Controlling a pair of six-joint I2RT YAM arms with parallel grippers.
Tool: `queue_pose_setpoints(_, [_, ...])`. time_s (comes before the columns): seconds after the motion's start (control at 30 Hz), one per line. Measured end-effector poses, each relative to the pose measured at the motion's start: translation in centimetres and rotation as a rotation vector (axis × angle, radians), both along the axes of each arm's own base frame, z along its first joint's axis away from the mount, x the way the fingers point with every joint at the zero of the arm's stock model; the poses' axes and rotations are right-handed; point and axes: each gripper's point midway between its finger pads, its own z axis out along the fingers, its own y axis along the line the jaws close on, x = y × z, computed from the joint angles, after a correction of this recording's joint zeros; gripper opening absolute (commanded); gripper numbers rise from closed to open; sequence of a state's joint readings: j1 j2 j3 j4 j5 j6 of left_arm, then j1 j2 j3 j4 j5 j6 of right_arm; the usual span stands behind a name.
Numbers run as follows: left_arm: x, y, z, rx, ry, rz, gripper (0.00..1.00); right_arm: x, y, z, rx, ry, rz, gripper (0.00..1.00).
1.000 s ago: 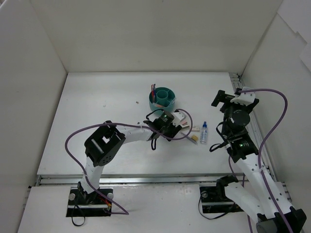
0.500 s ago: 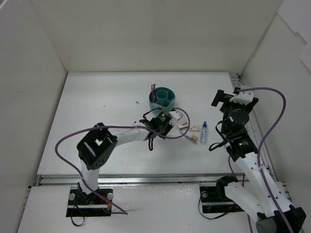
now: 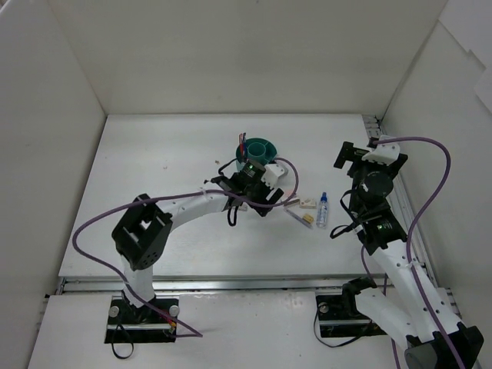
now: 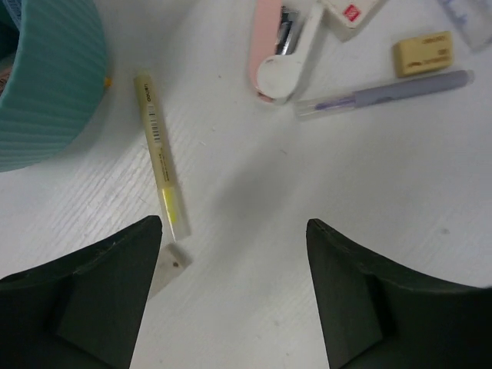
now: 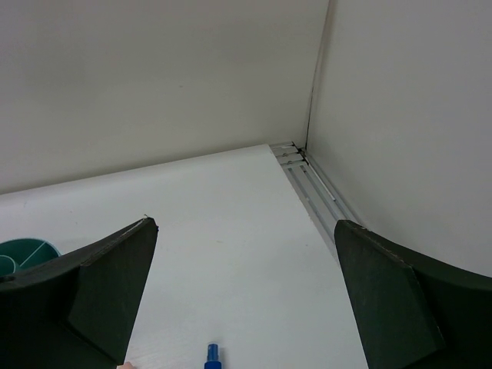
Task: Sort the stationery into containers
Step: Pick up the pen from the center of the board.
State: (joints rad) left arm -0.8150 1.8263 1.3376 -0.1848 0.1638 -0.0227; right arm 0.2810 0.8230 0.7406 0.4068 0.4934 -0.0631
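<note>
The teal organizer (image 3: 260, 151) stands mid-table with a few pens upright in its left compartment; its ribbed wall shows in the left wrist view (image 4: 46, 77). My left gripper (image 3: 247, 187) hovers just in front of it, open and empty (image 4: 234, 223). Below it lie a yellow pen (image 4: 160, 157), a pink-and-white stapler-like item (image 4: 278, 46), a purple pen (image 4: 384, 92) and a beige eraser (image 4: 423, 54). The blue-capped bottle (image 3: 322, 209) lies to the right. My right gripper (image 3: 360, 160) is raised, open and empty (image 5: 246, 224), with the bottle's cap (image 5: 211, 357) below it.
White walls close in the table on the left, back and right. A metal rail (image 5: 315, 181) runs along the right edge. A white eraser with a red logo (image 4: 350, 11) lies near the stapler-like item. A small whitish block lies by the yellow pen's tip.
My left gripper has moved back and left toward the organizer, and its arm has swung left. The right arm has not moved.
</note>
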Motion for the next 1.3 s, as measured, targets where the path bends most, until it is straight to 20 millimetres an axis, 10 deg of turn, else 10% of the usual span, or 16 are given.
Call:
queue_pose_setpoints(0.27, [4.2, 3.9, -6.8, 0.009, 0.177, 0.078, 0.66, 0.0, -0.1, 0.0, -0.011, 0.003, -0.001, 0.98])
queue_pose_setpoints(0.47, [3.9, 3.5, -6.8, 0.002, 0.179, 0.066, 0.52, 0.0, -0.1, 0.0, -0.013, 0.004, -0.001, 0.98])
queue_pose_setpoints(0.7, [2.8, 1.8, -7.2, 0.037, 0.141, 0.057, 0.08, 0.0, -0.1, 0.0, -0.013, 0.004, -0.001, 0.98])
queue_pose_setpoints(1.13, [2.2, 2.0, -7.0, 0.145, 0.056, 0.133, 0.0, 0.0, -0.1, 0.0, -0.012, 0.003, -0.001, 0.98])
queue_pose_setpoints(1.3, [1.6, 3.6, -2.6, 0.204, 0.081, 0.171, 0.0, -0.1, -0.1, 0.1, -0.019, 0.003, -0.001, 0.98])
